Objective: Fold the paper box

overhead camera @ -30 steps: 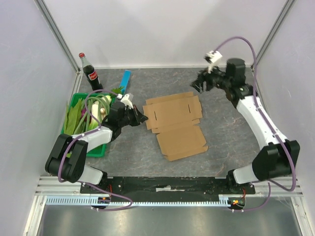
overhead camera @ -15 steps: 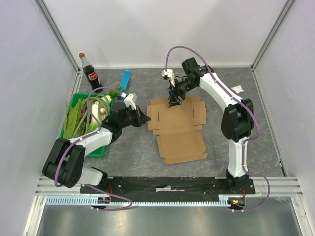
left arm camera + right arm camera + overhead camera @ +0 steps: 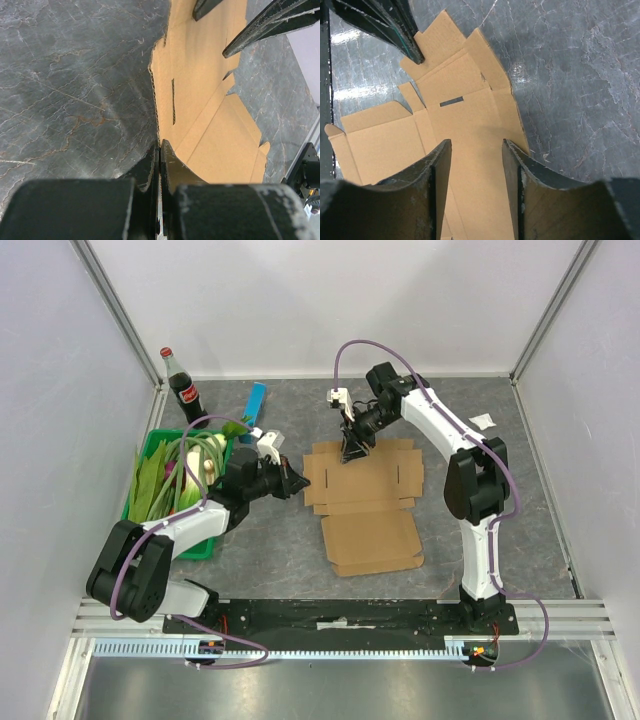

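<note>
The paper box [image 3: 365, 502], its left edge raised off the grey table, is a brown cardboard blank with flaps and slits. My left gripper [image 3: 297, 483] is shut on its left edge; in the left wrist view the corrugated edge of the paper box [image 3: 205, 100] runs straight between the closed fingertips of the left gripper [image 3: 159, 145]. My right gripper [image 3: 352, 447] hangs open over the far left part of the blank. In the right wrist view the right gripper [image 3: 476, 146] has only the paper box [image 3: 465, 100] below it and nothing between its fingers.
A green basket [image 3: 137, 518] of leafy vegetables stands at the left, just behind the left arm. A cola bottle [image 3: 186, 390] and a slim blue bar [image 3: 254, 400] sit at the back left. A small white scrap [image 3: 484, 421] lies at the back right.
The right arm swung from the back right to above the box's far left part, and its jaws narrowed. The box shifted slightly right. The left gripper stayed shut at the edge.
</note>
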